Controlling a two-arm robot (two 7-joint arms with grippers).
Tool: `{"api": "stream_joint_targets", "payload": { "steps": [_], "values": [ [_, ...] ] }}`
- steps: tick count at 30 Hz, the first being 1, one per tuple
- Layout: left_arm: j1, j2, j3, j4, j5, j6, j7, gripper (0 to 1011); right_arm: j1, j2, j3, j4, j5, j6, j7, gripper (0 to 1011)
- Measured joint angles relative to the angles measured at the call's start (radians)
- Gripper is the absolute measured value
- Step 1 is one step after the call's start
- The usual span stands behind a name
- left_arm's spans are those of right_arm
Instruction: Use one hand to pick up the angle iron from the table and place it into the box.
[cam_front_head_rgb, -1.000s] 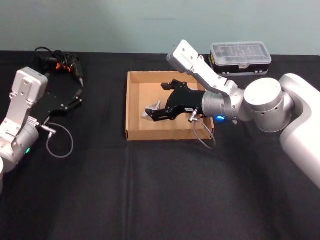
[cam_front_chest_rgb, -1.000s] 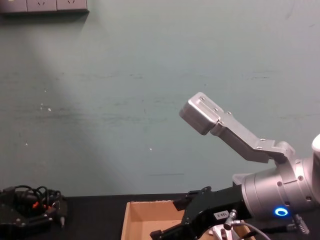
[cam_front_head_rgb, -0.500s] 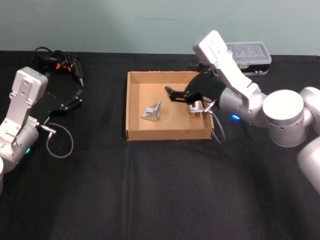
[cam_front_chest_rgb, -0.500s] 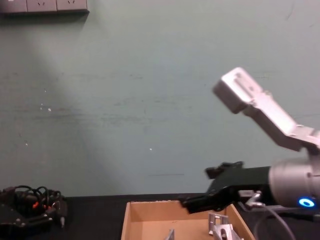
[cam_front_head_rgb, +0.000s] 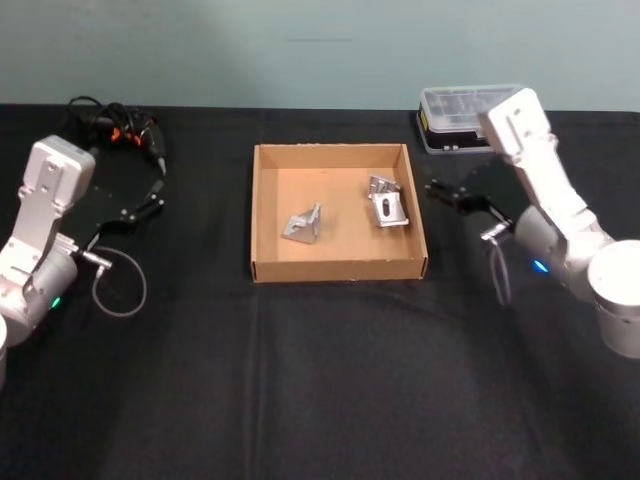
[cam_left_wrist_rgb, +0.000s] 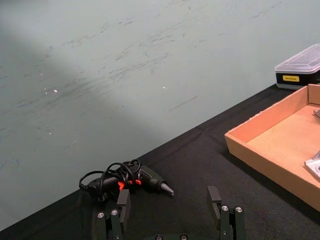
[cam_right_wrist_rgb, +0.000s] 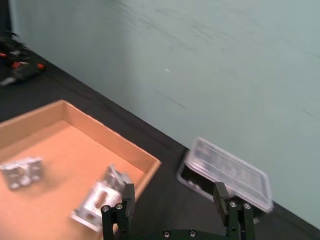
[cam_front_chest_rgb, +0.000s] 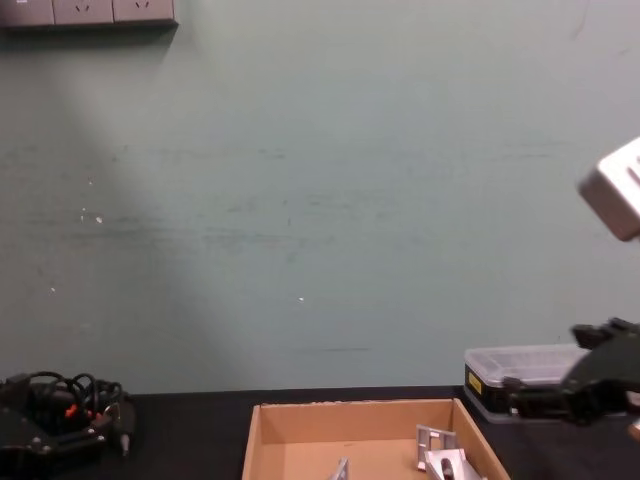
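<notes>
Black table (cam_front_head_rgb: 320, 380) – box (cam_front_head_rgb: 267, 215) holds angle iron (cam_front_head_rgb: 303, 224), seemingly tipped upright – right pincer (cam_front_head_rgb: 445, 192) spread beside it.

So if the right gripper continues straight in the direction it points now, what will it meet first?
Probably the right wall of the box: the right gripper, fingers open, points toward it. Height is unclear, so it might pass above.

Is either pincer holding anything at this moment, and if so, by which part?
Nothing is held. The right pincer is open beside the box, where both angle irons lie. The left pincer is open and parked.
</notes>
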Motion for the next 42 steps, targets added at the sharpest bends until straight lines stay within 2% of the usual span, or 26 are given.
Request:
{"api": "stream_joint_targets", "payload": {
  "steps": [5, 42],
  "values": [
    [0.000, 0.000, 0.000, 0.000, 0.000, 0.000, 0.000, 1000, -0.054, 0.005, 0.044, -0.020, -0.005, 0.003, -0.038, 1000],
    [0.000, 0.000, 0.000, 0.000, 0.000, 0.000, 0.000, 1000, -0.039, 0.003, 0.031, -0.014, -0.003, 0.003, -0.026, 1002]
  ]
}}
